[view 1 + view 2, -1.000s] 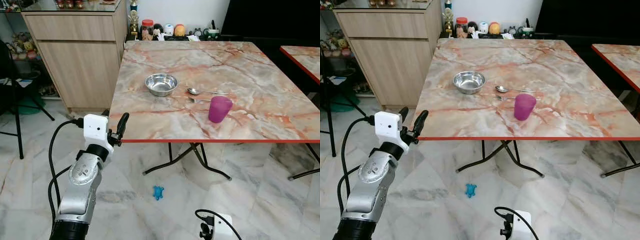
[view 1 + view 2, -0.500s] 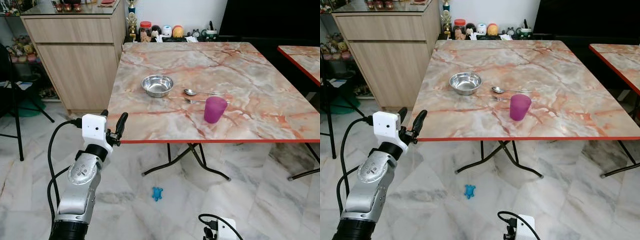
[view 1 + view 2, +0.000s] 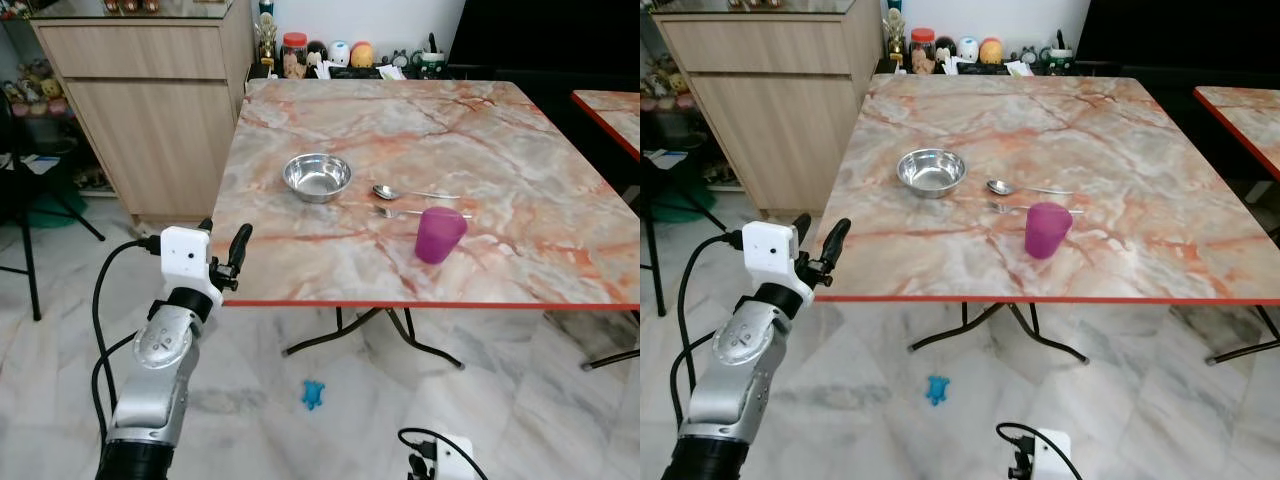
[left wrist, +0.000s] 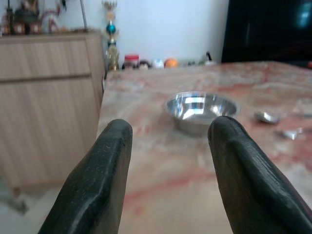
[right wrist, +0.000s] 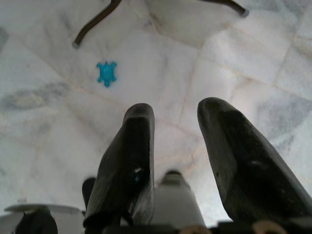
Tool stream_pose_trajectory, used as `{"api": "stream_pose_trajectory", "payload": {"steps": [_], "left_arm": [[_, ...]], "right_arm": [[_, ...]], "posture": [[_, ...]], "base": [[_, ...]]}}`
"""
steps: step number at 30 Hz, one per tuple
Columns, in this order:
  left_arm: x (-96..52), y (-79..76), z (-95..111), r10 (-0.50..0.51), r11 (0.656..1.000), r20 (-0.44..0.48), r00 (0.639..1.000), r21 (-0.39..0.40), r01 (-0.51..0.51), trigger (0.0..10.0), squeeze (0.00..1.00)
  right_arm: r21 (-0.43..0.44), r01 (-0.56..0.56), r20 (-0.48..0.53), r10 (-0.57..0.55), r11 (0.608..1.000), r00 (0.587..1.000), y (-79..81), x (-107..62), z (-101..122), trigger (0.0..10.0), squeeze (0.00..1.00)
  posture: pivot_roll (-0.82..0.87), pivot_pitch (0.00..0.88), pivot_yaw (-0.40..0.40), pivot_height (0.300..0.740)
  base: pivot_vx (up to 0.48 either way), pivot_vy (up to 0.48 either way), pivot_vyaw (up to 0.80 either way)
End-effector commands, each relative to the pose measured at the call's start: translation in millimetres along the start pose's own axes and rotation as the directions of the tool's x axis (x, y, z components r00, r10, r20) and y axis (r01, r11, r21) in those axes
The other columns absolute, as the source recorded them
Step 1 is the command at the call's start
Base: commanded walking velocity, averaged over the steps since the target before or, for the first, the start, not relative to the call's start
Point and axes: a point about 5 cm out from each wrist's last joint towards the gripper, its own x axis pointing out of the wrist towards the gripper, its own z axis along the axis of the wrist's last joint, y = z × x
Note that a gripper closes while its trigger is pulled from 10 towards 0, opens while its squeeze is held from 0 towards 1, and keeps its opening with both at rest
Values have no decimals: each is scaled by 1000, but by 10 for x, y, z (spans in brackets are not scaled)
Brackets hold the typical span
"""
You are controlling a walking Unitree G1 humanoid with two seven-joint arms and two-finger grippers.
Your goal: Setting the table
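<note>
A square tabletop [image 3: 500,130] of glossy pink-and-cream marble pattern, veined in rust and edged with a thin red band, stands on folding black metal legs over a pale grey-veined marble floor [image 3: 560,400]. On it sit a round, shiny stainless-steel bowl [image 3: 317,176], a slim metal spoon [image 3: 388,192] just beside the bowl, a metal fork [image 3: 392,212] lying parallel and close to the spoon, and a translucent purple plastic cup [image 3: 440,235], upright, next to the fork's handle end and nearer the tabletop's front edge.

The left gripper [image 3: 222,250], on a silver arm with a white boxy wrist block and a looping black cable, is raised at the tabletop's near left corner, just off the edge. Its two matte black fingers [image 4: 233,165] are spread apart with nothing between them. The left wrist view looks along the tabletop at low level, showing the bowl's mirrored inside between the fingers and the spoon blurred off to one side.

The right gripper [image 5: 173,146] hangs low, pointing at the floor, its rounded black fingers likewise parted and empty. Its wrist view takes in a small turquoise turtle-shaped toy [image 5: 106,72] lying on the floor near a table leg.

Behind the tabletop's left side stands a light wooden cabinet [image 3: 150,100] with flat drawer fronts, and small figurines and jars [image 3: 330,55] line the white wall.
</note>
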Motion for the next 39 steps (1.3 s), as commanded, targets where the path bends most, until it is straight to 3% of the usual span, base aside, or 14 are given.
{"api": "stream_pose_trajectory", "payload": {"steps": [1, 28, 31, 34, 39], "left_arm": [[15, -44, 20, -16, 1000, 9, 1000, -2, 16, 10000, 0], [22, -19, 26, -15, 1000, 3, 1000, -8, 15, 10000, 0], [28, -24, 23, -21, 999, -2, 1000, -46, 21, 10000, 0], [34, -29, -6, -28, 989, -29, 999, -143, 24, 10000, 0], [74, 50, -1, 9, 984, -35, 999, -179, -15, 10000, 0]], "right_arm": [[5, 20, -8, -19, 1000, 1000, -65, -8, -15, 10000, 0], [9, 18, -16, -18, 1000, 1000, -55, -12, -31, 10000, 0], [9, 20, -26, -20, 1000, 999, -68, -15, -45, 10000, 0], [10, 23, -40, -23, 1000, 999, -83, -22, -70, 10000, 0], [21, 40, -85, -38, 999, 996, -121, -67, -184, 10000, 0]], "posture": [[146, 0, -39, 740], [151, 0, -37, 740], [151, 0, -36, 740], [150, 0, -35, 740], [149, 0, -33, 740]], "base": [[311, 0, 0], [305, 0, 0], [0, 0, 0], [0, 0, 0], [0, 0, 0]]}}
